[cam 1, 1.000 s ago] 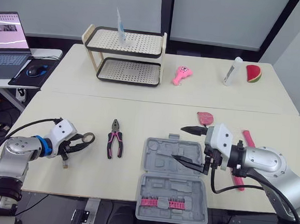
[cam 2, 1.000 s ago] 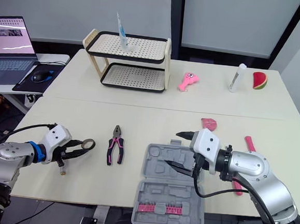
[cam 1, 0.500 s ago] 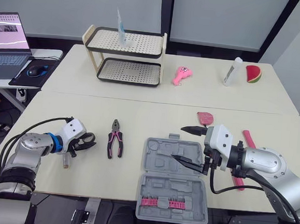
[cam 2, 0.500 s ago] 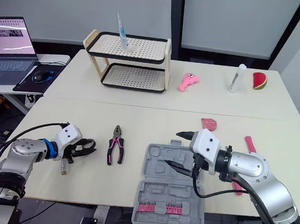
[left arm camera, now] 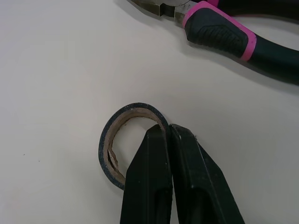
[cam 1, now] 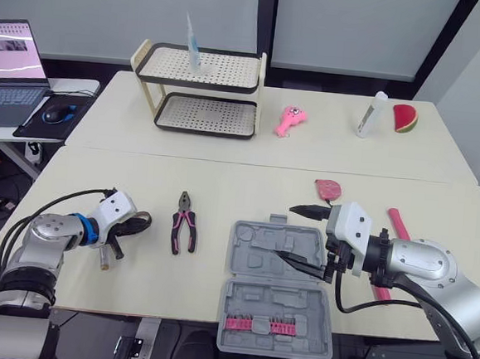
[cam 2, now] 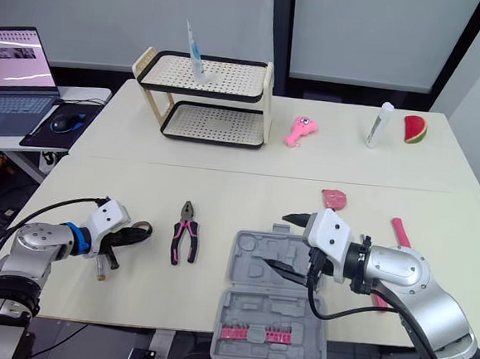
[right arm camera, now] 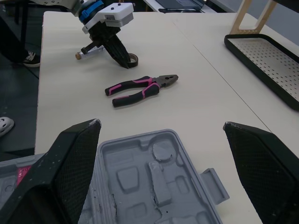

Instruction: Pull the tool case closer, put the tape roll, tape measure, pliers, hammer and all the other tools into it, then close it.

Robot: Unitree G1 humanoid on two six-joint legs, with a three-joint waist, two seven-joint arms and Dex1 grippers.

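One black tape roll (left arm camera: 105, 142), brown core, fingers (left arm camera: 149, 177) pinching rim

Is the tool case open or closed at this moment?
Open. The tool case lies spread flat, both moulded halves facing up; a row of pink bits sits in the near half.

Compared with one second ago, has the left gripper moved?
Yes. The left gripper has shifted to the robot's right, closer to the pliers, and it now pinches the wall of the tape roll.
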